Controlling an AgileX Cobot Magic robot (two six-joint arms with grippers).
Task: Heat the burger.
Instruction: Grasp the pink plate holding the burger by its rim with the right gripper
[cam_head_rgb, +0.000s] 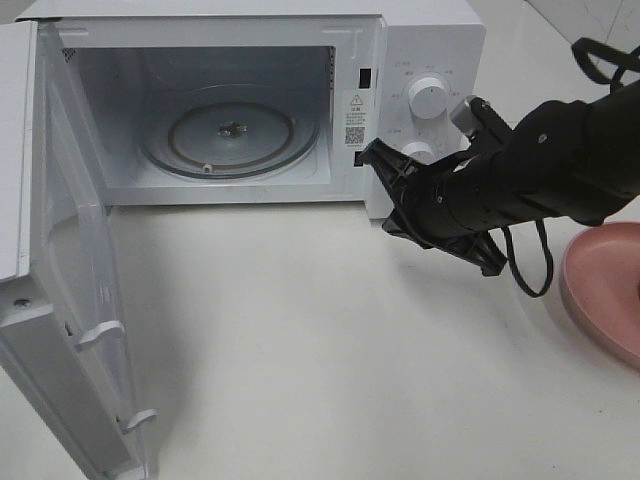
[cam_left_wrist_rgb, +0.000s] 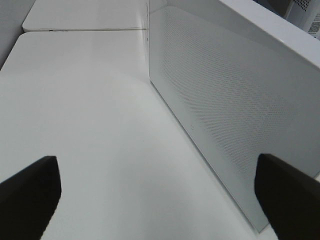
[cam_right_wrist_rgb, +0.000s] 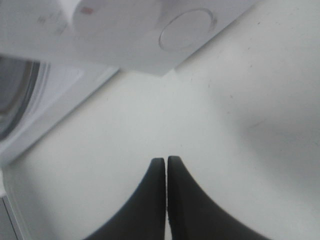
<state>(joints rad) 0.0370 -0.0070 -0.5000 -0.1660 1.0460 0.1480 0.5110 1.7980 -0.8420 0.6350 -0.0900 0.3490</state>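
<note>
Nearest thing is the microwave door (cam_head_rgb: 70, 300), standing fully open toward the table's front-left corner. There is no burger in any view, so I can't say where it is. It is not in the oven: the glass turntable (cam_head_rgb: 230, 130) sits bare in the cavity. It is not on the visible part of the pink plate (cam_head_rgb: 600, 290) at the table's right edge either, but much of that plate is cut off by the frame. Next out, the right gripper (cam_head_rgb: 372, 156) hovers just in front of the control panel of the microwave (cam_head_rgb: 420, 40), near the lower knob (cam_head_rgb: 420, 150). Its jaws are pressed together with nothing between them, and the wrist view shows the fingertips (cam_right_wrist_rgb: 155, 200) touching over bare table (cam_head_rgb: 330, 350). The left gripper (cam_left_wrist_rgb: 157, 192) is out of the high view. Its own camera shows the jaws spread wide and empty, low over the table just beside the door's mesh panel. My read on progress: an open door is the only step in place. What is left is to locate and grasp the burger, set it on the turntable, close the door and turn the knobs. Neither gripper is lined up on the burger, and the right one would have to open before it could take anything.
</note>
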